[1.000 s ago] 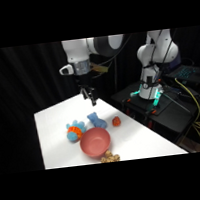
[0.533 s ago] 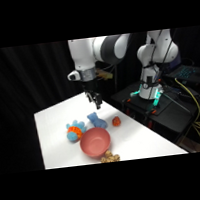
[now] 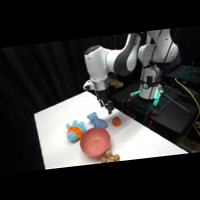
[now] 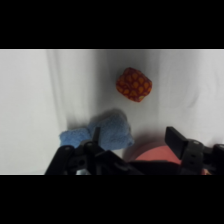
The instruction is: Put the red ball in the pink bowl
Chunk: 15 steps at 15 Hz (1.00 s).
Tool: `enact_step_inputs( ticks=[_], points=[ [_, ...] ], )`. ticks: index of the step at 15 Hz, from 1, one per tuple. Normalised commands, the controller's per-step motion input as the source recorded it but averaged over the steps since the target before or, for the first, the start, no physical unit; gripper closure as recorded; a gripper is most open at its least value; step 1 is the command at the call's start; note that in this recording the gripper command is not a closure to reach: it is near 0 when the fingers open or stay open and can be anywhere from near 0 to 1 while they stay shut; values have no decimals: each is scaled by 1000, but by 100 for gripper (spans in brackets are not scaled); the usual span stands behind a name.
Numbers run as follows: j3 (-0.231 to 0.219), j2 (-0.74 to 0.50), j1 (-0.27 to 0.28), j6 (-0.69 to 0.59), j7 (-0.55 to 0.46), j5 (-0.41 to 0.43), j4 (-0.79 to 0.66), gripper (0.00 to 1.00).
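The red ball (image 3: pixel 116 121) lies on the white table, just right of a small blue plush (image 3: pixel 96 120). In front of both stands the pink bowl (image 3: pixel 95 141), upright and holding nothing that I can see. My gripper (image 3: pixel 109 107) hangs a little above the table, above and slightly left of the ball. In the wrist view the red ball (image 4: pixel 134 84) lies ahead of the open gripper (image 4: pixel 136 142), whose fingers stand apart with nothing between them. The blue plush (image 4: pixel 107 132) sits by the left finger, and the rim of the pink bowl (image 4: pixel 155 152) shows low between the fingers.
A blue plush toy with orange spots (image 3: pixel 75 131) lies left of the bowl. A tan lumpy item (image 3: pixel 110 158) sits at the table's front edge. Dark equipment with cables (image 3: pixel 159 106) stands beyond the table's right edge.
The gripper has swung to the right and come lower, from above the blue toys to close over the red ball. The toys and the bowl have not moved.
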Motion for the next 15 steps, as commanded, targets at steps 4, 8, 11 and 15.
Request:
enact_step_inputs(
  ticks=[4,8,11,15],
  points=[
    [39,-11,16,260,-133,217,-199,0],
    [37,83,-25,261,-289,258,-95,0],
    [76,203,-48,203,-316,263,32,0],
    [115,237,-90,162,-327,242,103,0]
  ],
)
